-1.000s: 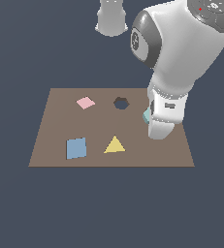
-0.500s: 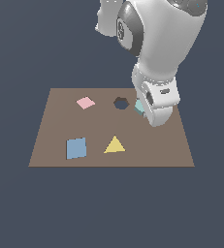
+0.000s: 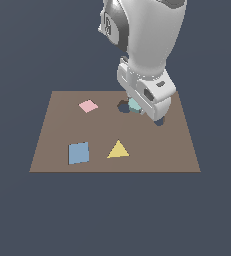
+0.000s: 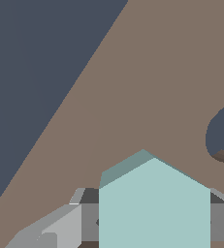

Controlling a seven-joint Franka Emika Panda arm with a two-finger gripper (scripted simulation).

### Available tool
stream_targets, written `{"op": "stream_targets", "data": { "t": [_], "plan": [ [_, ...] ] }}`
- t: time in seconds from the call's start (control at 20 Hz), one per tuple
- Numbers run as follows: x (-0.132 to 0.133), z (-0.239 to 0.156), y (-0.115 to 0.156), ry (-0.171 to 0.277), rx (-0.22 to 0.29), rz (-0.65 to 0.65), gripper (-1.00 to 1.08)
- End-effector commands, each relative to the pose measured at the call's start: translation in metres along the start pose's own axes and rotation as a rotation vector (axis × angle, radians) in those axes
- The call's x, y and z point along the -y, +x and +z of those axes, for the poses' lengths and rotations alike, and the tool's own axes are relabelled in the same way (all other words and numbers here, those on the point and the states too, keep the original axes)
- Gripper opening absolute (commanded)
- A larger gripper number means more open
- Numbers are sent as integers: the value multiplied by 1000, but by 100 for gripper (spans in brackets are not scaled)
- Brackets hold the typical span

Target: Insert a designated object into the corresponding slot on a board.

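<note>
Since the earlier frame the white arm has carried the small pale teal hexagonal block (image 3: pixel 135 105) leftward in the exterior view, to the edge of the dark hexagon-shaped slot (image 3: pixel 123 106) on the flat brown board (image 3: pixel 57 145). The gripper (image 4: pixel 154 218) points down over the board, jaws clamped on the block's sides

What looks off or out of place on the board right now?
Nothing stands out. The teal hexagonal block sits squarely between the gripper fingers, beside the hexagon slot and not yet in it. The pink, blue and yellow shapes lie flat on the board.
</note>
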State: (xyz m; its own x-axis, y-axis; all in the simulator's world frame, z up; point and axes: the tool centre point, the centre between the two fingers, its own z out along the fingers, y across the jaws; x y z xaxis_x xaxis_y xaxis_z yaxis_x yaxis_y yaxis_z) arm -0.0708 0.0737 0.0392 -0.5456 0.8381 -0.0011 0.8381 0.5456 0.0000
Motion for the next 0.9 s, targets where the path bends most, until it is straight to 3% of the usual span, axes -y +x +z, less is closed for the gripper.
{"op": "stream_targets", "data": {
  "t": [0.0, 0.4, 0.85],
  "plan": [
    [6, 0, -5, -1, 0, -72, -100],
    [19, -1, -19, -1, 1, -231, -100],
    [25, -1, -28, 0, 1, -317, -100]
  ]
}}
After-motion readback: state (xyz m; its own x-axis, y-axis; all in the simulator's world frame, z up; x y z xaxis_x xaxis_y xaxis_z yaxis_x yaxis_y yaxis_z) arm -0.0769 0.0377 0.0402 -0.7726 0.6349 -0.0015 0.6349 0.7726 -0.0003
